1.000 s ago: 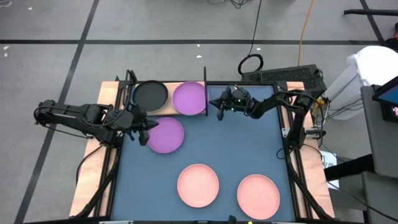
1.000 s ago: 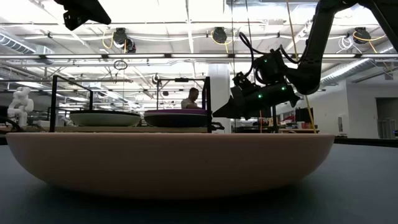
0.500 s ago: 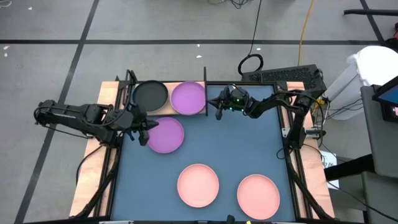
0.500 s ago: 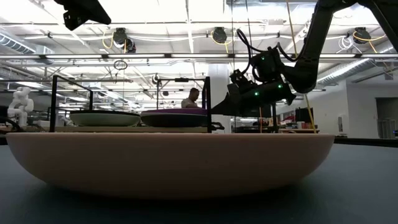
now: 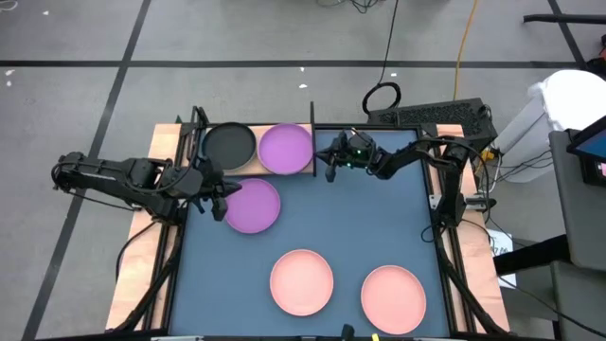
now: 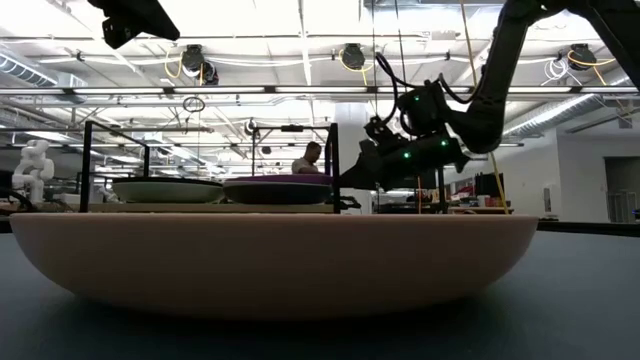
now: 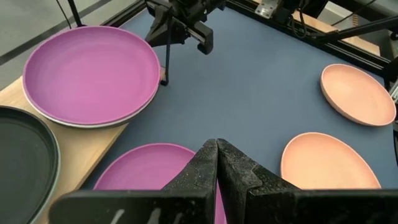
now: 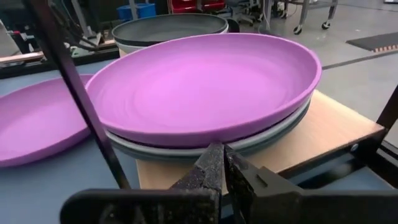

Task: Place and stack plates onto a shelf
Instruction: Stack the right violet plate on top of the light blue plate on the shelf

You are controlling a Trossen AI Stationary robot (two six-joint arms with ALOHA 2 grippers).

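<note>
Robotics laboratory in a large open industrial hall. Low view: exposed ceiling with strip lights and hanging cable reels [image 6: 195, 62]; a white humanoid figure [image 6: 33, 170] at 9 o'clock; a seated person [image 6: 311, 157] in the background among benches. High view: grey floor marked with dark tape lines [image 5: 123, 66]; a wooden table carrying a blue-grey mat [image 5: 379, 227] and a black metal frame; two dark robot arms mounted at 9 and 3 o'clock; loose cables [image 5: 383, 97] at 12 o'clock; equipment under white covering [image 5: 568, 99] at 2 o'clock
</note>
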